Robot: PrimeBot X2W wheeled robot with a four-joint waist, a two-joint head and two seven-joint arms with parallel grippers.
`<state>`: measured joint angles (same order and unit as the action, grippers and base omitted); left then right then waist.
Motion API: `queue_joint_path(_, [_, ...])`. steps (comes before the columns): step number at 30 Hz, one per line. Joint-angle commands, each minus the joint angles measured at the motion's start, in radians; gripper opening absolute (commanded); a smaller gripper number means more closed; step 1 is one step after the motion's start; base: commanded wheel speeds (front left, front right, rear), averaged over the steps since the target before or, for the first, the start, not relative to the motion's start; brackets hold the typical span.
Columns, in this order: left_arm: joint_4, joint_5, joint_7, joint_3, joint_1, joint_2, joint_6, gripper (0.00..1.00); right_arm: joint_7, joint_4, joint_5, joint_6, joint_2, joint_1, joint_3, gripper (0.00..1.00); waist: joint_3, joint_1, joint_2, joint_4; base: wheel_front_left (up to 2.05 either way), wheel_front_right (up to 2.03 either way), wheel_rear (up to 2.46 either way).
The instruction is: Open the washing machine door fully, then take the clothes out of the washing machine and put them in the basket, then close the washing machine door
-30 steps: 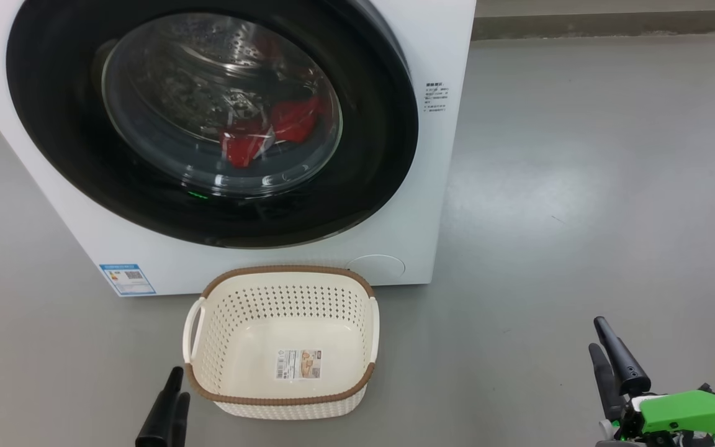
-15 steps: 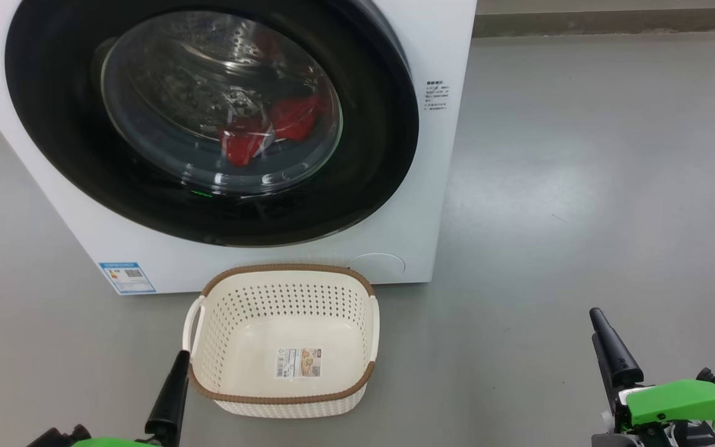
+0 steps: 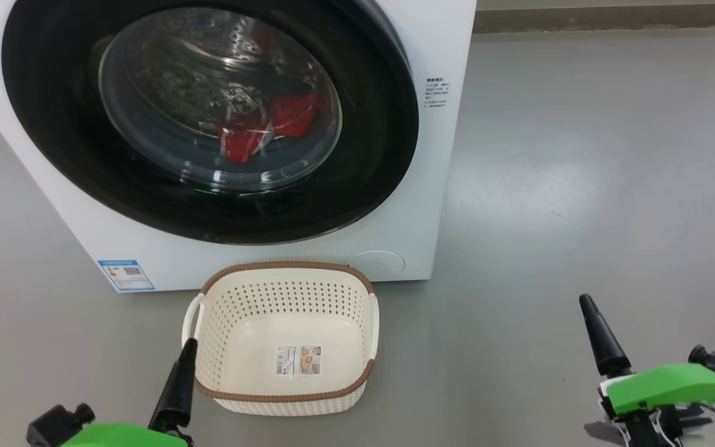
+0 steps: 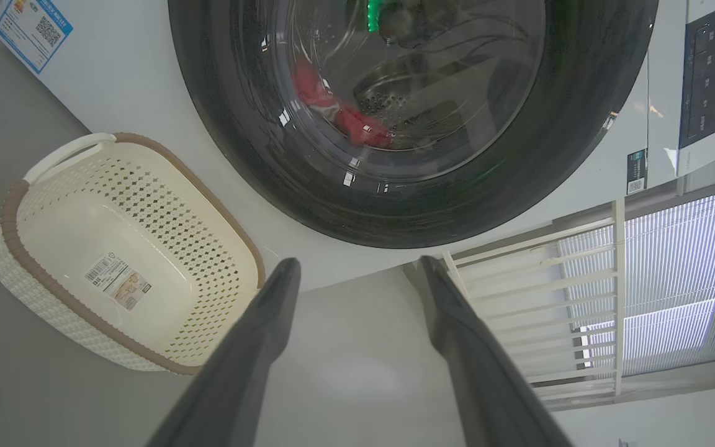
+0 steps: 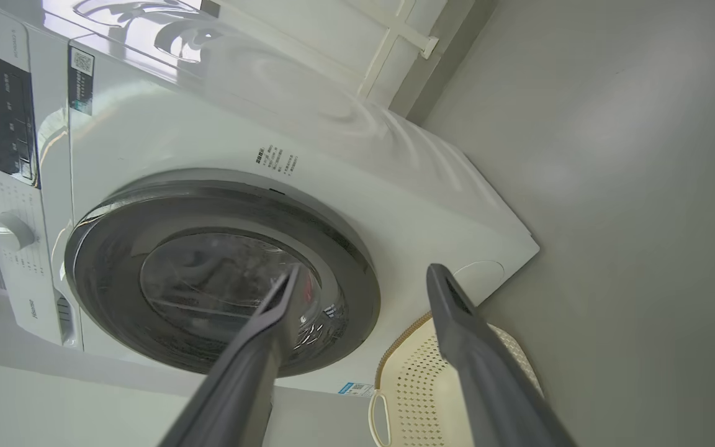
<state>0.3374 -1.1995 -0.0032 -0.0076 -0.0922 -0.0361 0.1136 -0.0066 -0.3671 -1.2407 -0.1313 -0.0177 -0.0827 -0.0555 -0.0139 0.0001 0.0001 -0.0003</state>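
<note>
**Step in hand:** opening the door. The door [image 3: 208,118] is shut, flush against the front of the washer [image 3: 438,186]. No part of the task is done yet.

**Pincers:** The left pincer [image 4: 359,266] has its fingers spread wide and holds nothing. It hovers low over the floor [image 3: 581,186], just beside the basket's near left corner. The right pincer [image 5: 362,273] is likewise wide open and empty, and is well to the right of the basket. Neither touches the washer.

**Task items:** The clothes [image 3: 292,118] lie low in the drum, visible through the glass. The basket [image 3: 283,268] stands empty on the floor, just in front of the washer and below the door.

**Orientation:** The door stands upright and faces the robot. Being round, it has no long axis. The basket opens upward, with its long axis parallel to the washer front.

**Recommendation:**
- Find the door's pull edge first. Neither handle nor hinge side can be made out from here.
- Hook one finger behind that edge rather than pinching the glossy rim, which is likely to slip.
- Swing the door along its hinge arc until fully open.
- Keep the arm off the basket so that it stays under the opening.
</note>
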Motion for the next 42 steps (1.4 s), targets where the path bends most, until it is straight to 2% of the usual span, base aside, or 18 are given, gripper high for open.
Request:
queue_joint_path(1, [-0.025, 0.023, -0.010, 0.006, -0.055, -0.006, -0.001, 1.00, -0.009, 0.026, 0.022, 0.000, -0.012, -0.063, 0.006, 1.00, 0.000, 0.0000, -0.0001, 0.000, 0.00, 0.00, 0.00])
queue_joint_path(15, [-0.023, 0.182, -0.051, -0.018, -0.087, -0.007, -0.028, 1.00, -0.050, 0.040, 0.232, 0.000, -0.016, -0.098, 0.029, 1.00, -0.004, 0.0000, -0.0001, -0.004, 0.00, 0.00, 0.00])
queue_joint_path(42, [-0.021, 0.491, -0.131, -0.051, -0.155, -0.010, -0.036, 1.00, -0.129, 0.060, 0.546, 0.000, -0.022, -0.155, 0.079, 1.00, -0.010, 0.0000, -0.0001, -0.005, 0.00, 0.00, 0.00])
